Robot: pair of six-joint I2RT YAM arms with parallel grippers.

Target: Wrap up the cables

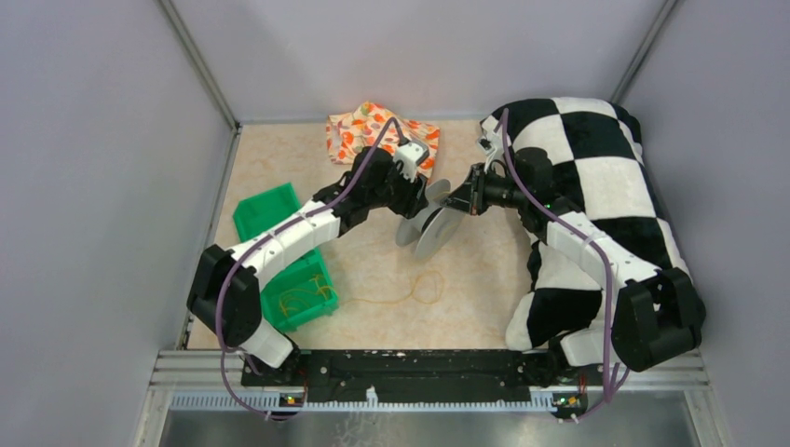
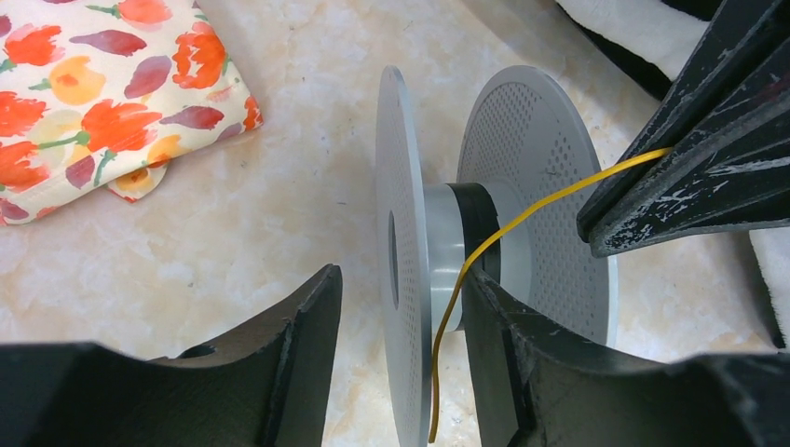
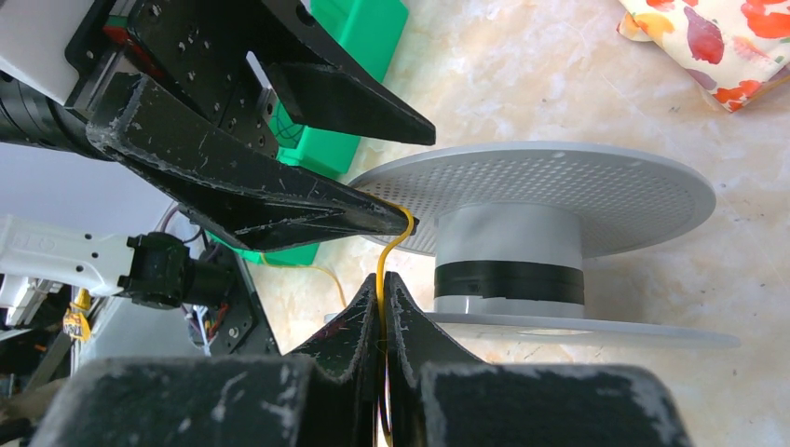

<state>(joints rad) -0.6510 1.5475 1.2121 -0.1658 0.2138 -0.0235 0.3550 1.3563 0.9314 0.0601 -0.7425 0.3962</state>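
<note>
Right wrist view, right gripper (image 3: pixel 384 279) fingers pressed together pinching the yellow cable (image 3: pixel 388 247), cable bending over one finger of the left gripper (image 2: pixel 401 279), its fingers spread astride a spool (image 2: pixel 531 158) flange, slack looped on the table (image 1: pixel 484 279).

A robot lab cell — plain grey walls (image 1: pixel 93 140), aluminium framing (image 1: pixel 196 60), beige tabletop (image 1: pixel 484 298).
</note>
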